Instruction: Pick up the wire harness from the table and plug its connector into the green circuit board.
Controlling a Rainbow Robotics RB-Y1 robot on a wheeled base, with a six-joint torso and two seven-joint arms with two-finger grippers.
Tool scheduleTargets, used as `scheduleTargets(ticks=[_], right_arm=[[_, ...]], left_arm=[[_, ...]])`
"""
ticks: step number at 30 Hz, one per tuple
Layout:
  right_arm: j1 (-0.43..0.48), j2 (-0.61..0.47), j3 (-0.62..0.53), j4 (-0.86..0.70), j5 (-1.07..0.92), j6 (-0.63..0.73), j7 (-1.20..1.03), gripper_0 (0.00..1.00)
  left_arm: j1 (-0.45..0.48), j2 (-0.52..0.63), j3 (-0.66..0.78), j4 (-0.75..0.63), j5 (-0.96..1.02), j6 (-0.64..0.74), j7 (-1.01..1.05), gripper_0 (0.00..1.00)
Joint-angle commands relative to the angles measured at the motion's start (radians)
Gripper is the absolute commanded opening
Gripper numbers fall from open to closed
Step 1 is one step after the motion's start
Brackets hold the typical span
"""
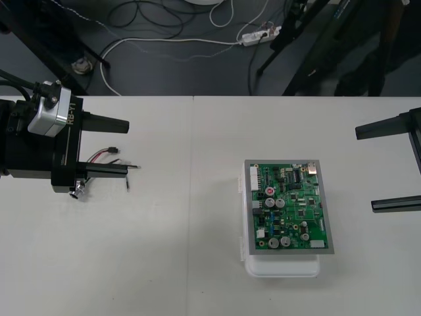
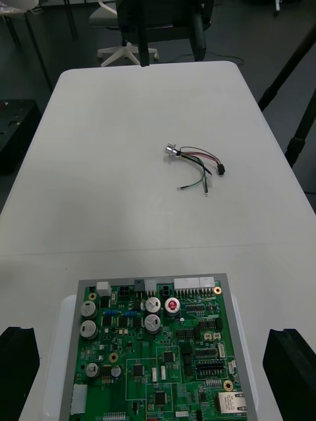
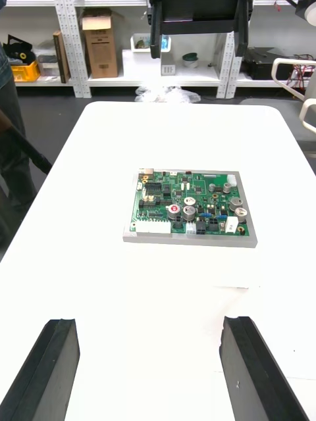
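The wire harness (image 1: 104, 155) lies on the table at the left, red, black and green wires loosely spread. Its black plug (image 2: 221, 170) and round metal socket (image 2: 170, 150) both rest on the table, apart from the board. My left gripper (image 1: 131, 145) hangs open high above the harness, which is partly hidden under the near finger. The green circuit board (image 1: 287, 205) sits on its white base (image 1: 283, 266) right of centre. My right gripper (image 1: 365, 168) waits open at the right edge, its fingers (image 2: 289, 368) wide apart.
A wide stretch of bare table separates the harness from the board (image 3: 187, 207). Cables and a power strip (image 1: 260, 36) lie on the dark floor beyond the table's far edge.
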Motion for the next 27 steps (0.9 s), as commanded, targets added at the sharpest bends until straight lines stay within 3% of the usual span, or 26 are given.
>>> scheduleTargets(ticks=[1,27], right_arm=[[0.011,0.007,-0.019,-0.02,-0.016,-0.003,-0.018,1.0],[0.011,0.007,-0.019,-0.02,-0.016,-0.003,-0.018,1.0]], left_arm=[[-0.028,0.015,-0.008,0.0,0.016,0.048,0.046,0.63],[-0.028,0.015,-0.008,0.0,0.016,0.048,0.046,0.63]])
